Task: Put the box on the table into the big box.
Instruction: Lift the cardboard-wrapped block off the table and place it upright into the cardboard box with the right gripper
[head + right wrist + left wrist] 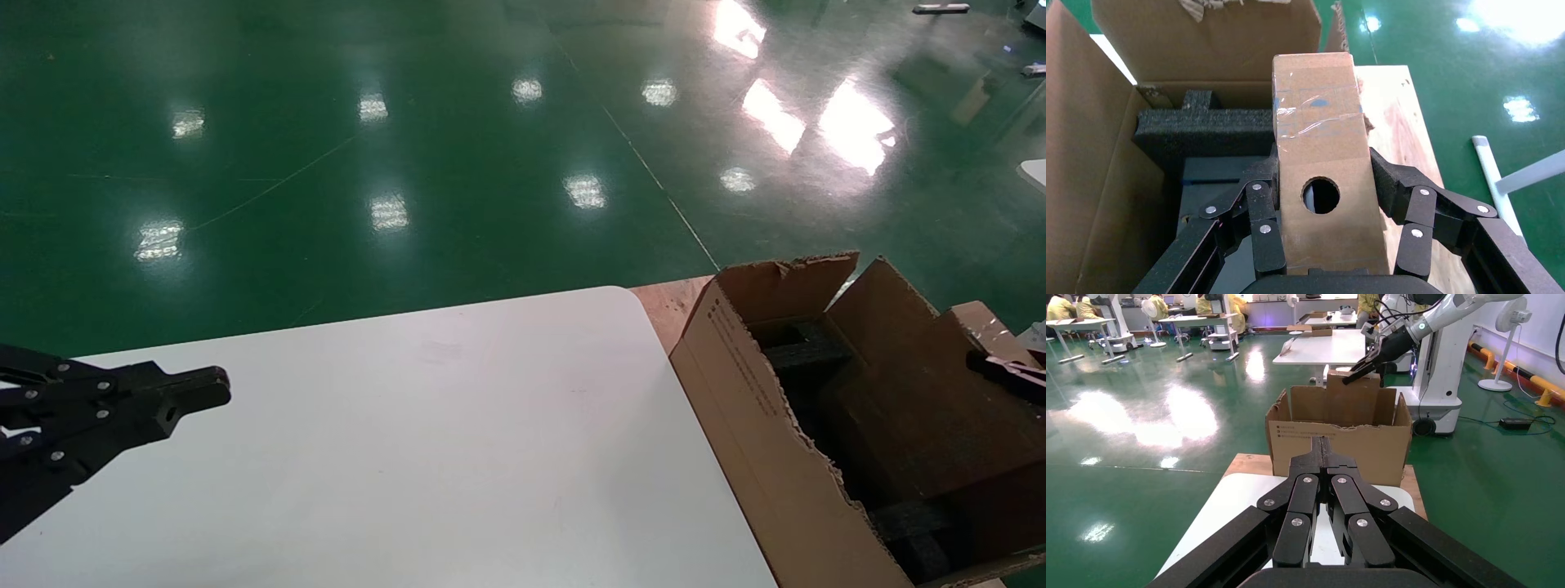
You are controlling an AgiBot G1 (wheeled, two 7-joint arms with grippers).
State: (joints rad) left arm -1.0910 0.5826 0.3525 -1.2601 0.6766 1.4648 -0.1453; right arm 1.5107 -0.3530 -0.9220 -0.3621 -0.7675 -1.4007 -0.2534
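The box (1315,92), small and brown with a round hole and clear tape, sits between the pads of my right gripper (1322,168), which is shut on it. It hangs over the open big box (1101,153), above black foam blocks (1199,122). In the head view the box (923,408) stands inside the big box (760,425) at the right, with my right gripper (993,367) at its near side. The left wrist view shows the box (1355,398) rising above the big box (1370,447). My left gripper (216,388) (1321,444) is shut and empty above the table (449,425) at its left.
The big box rests on a wooden pallet (670,302) beside the table's rounded corner. Green floor lies beyond the table's far edge. Beyond the carton stand a white robot base (1438,386) and another white table (1321,349).
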